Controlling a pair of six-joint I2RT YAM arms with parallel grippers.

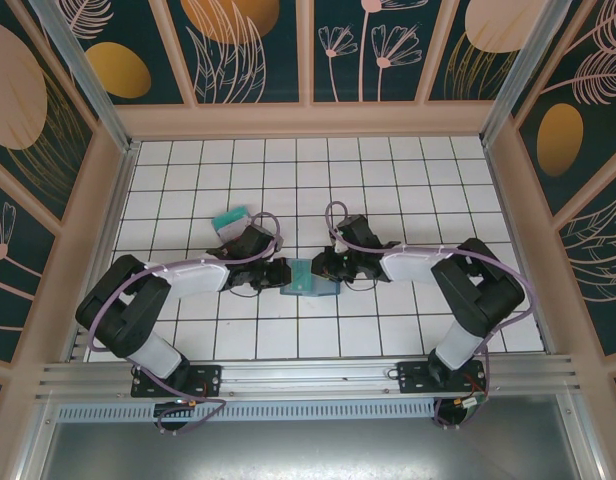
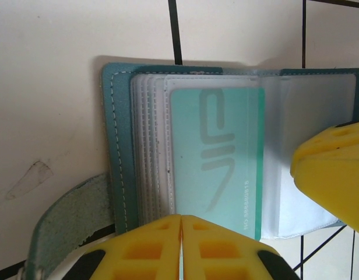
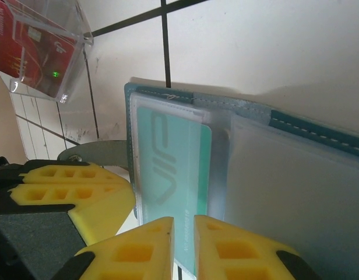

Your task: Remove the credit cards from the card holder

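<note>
Top external view puts the card holder (image 1: 310,278) open on the counter (image 1: 388,170), between both arms. We see the left tool (image 2: 180,226) pressed shut at the holder's near edge. The right tool (image 3: 183,226) stands narrow above the teal credit card (image 3: 168,169), which a clear sleeve (image 3: 220,163) covers. Beyond the left tool sits a clear box (image 3: 74,64) holding a red card (image 3: 28,41). The counter is white-tiled, and floral teal walls (image 1: 248,50) surround it.

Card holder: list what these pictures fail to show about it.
- Top external: card holder too small; pockets unreadable.
- Left wrist: left gripper, shut, covers the holder's lower edge; what it pinches is hidden.
- Right wrist: teal card runs between fingers of the right gripper; grip unclear.
- Both wrists: frosted sleeves hide any cards behind it.
</note>
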